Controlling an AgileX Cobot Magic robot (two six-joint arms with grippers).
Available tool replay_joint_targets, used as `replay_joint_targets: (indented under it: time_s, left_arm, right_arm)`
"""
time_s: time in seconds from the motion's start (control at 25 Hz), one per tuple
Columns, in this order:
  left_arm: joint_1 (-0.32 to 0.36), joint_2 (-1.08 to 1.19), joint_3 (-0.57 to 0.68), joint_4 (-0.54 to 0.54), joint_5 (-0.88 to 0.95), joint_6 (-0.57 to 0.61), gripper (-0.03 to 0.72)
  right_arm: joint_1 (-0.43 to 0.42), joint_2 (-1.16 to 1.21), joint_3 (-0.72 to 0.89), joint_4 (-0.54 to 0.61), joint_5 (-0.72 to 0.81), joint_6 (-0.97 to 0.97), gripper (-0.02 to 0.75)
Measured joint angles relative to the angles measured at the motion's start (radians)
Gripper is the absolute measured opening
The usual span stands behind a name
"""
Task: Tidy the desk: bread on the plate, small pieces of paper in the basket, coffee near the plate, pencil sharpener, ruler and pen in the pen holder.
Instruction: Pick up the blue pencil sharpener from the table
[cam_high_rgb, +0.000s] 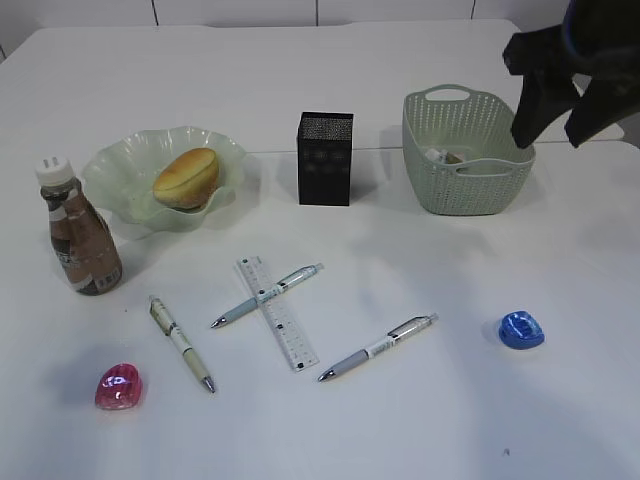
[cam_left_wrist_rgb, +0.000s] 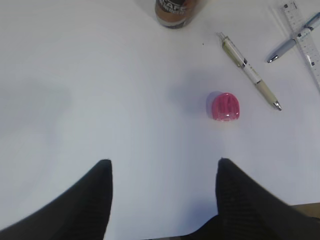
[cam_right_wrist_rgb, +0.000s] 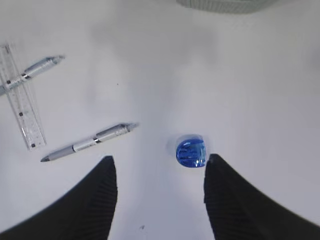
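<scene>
Bread (cam_high_rgb: 186, 177) lies on plate (cam_high_rgb: 115, 170); coffee (cam_high_rgb: 80, 240) beside it. Both grippers spread, empty: right gripper (cam_right_wrist_rgb: 157, 167) above blue sharpener (cam_right_wrist_rgb: 191, 152), left gripper (cam_left_wrist_rgb: 162, 170) short of pink sharpener (cam_left_wrist_rgb: 225, 106). Risk: rounded, glossy sharpeners may be squirted sideways by an off-centre pinch.

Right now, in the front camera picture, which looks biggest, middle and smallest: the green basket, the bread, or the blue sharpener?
1. Green basket, clearly biggest.
2. Bread.
3. Blue sharpener, smallest, even though it sits nearer the camera.
</scene>
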Motion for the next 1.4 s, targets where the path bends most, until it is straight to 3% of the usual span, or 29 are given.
replay_joint_targets:
  time_s: [0.48, 0.72, 1.08, 1.24, 1.4]
  left_arm:
    - [0.0, 0.0, 0.0, -0.035, 0.044, 0.0, 0.489]
    - [0.0, -0.002, 0.0, -0.035, 0.05, 0.0, 0.489]
    - [0.0, -0.002, 0.0, -0.037, 0.057, -0.001, 0.489]
    - [0.0, -0.002, 0.0, -0.037, 0.059, -0.001, 0.489]
    - [0.0, -0.002, 0.0, -0.037, 0.061, -0.001, 0.489]
  right_arm:
    - [0.0, -0.015, 0.188, -0.03, -0.008, 0.083, 0.449]
    - [0.0, -0.003, 0.193, -0.1, -0.014, 0.107, 0.466]
    - [0.0, 0.011, 0.193, -0.087, -0.014, 0.111, 0.468]
    - [0.0, 0.055, 0.193, -0.083, -0.018, 0.119, 0.577]
    - [0.0, 0.123, 0.193, -0.083, -0.024, 0.123, 0.617]
